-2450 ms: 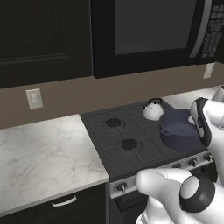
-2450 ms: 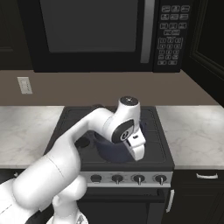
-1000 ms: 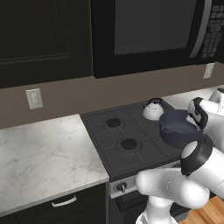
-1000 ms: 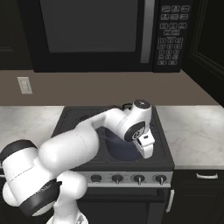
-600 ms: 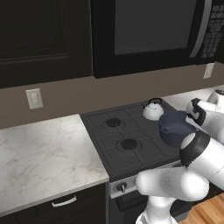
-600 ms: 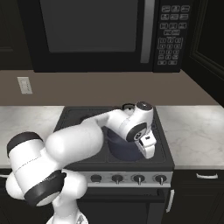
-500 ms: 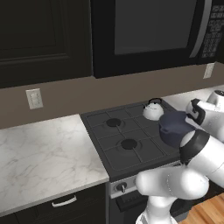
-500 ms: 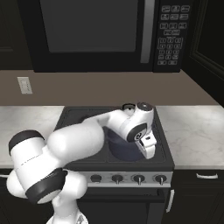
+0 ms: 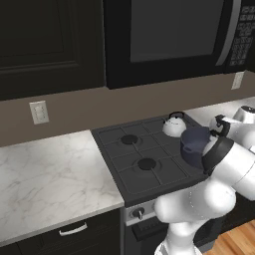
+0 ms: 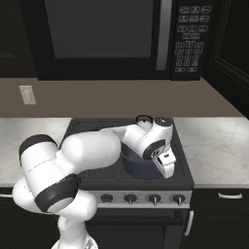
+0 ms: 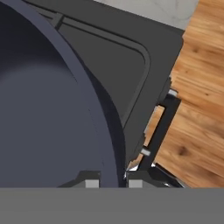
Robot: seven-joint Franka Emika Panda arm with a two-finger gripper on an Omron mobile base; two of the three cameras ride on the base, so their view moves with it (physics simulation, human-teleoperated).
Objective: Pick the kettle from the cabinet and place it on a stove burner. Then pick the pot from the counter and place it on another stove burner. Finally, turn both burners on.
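Note:
The wide dark blue-grey pot (image 9: 193,144) is over the front right burner of the black cooktop (image 9: 122,174); whether it rests on the grate I cannot tell. My gripper (image 11: 113,180) is shut on its rim, one fingertip inside the pot (image 11: 48,109) and one outside. From the right base camera the gripper (image 10: 164,171) sits at the pot's (image 10: 135,168) right edge, and my arm hides most of the pot. The small white-silver kettle (image 9: 174,124) stands on the back right burner, just behind the pot. The two left burners (image 9: 147,163) are bare.
A black microwave (image 10: 112,34) hangs over the stove, with the dark cabinet (image 9: 50,40) to its left. Marbled counter (image 9: 45,169) runs left of the cooktop and also right (image 10: 219,146). Silver knobs (image 10: 130,198) line the stove front. Wooden floor (image 11: 197,109) lies below.
The pot has shifted slightly right over the cooktop in my grip. My elbow has swung round in front of the stove. The kettle has stayed put.

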